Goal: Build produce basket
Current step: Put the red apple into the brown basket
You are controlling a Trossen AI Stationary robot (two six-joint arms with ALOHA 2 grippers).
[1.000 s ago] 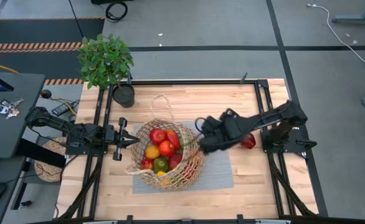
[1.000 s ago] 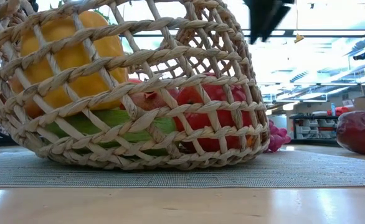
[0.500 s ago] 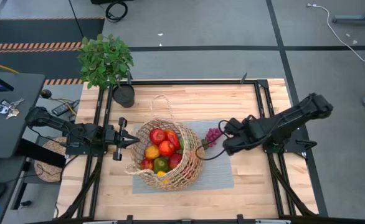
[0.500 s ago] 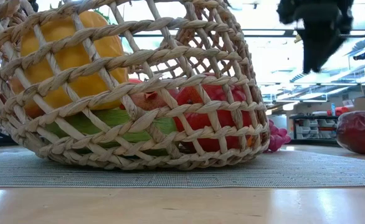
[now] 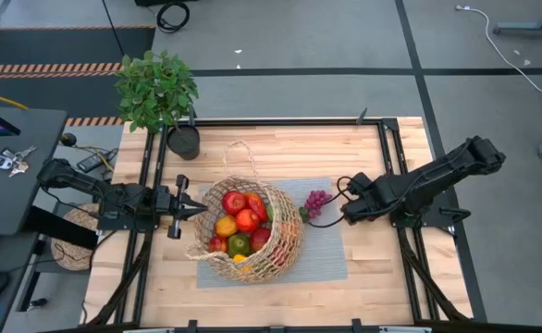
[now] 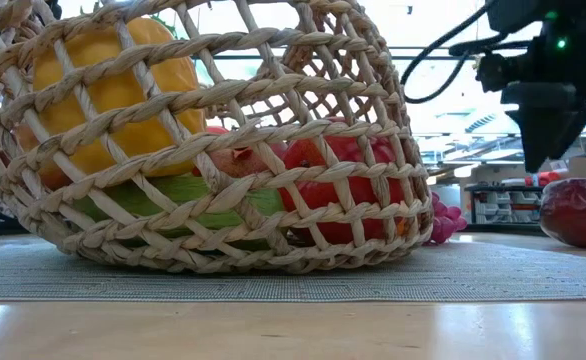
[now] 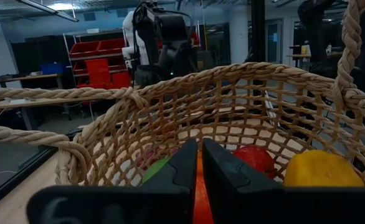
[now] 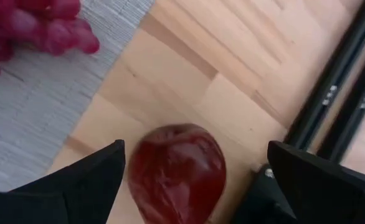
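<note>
The tan wicker basket [image 5: 248, 231] rests on a grey mat [image 5: 326, 252], with red, yellow, orange and green produce [image 5: 239, 222] inside. Purple grapes [image 5: 317, 202] lie on the mat to its right. A dark red fruit [image 8: 177, 174] lies on the bare wood past the mat's right edge; in the high view my right arm covers it. My right gripper [image 8: 195, 152] hangs open above it, pointing steeply down, one finger to each side and clear of it. My left gripper [image 5: 197, 211] is shut, level, at the basket's left rim [image 7: 101, 124]. My left gripper points its shut fingertips [image 7: 198, 163] level at the basket's left rim, coming from the table's left. Whether they touch the weave I cannot tell.
A leafy potted plant [image 5: 157, 88] in a dark pot [image 5: 184, 141] stands at the far left corner. Black frame rails [image 5: 396, 171] run along the table's edges, one close to the red fruit [image 8: 332, 93]. Bare wood lies in front of the mat [image 5: 363, 291].
My right gripper has drawn back from above the basket's right rim toward the table's right edge, and has come down over the dark red fruit, tipping to point more steeply down. The basket, the grapes and my left gripper have stayed put.
</note>
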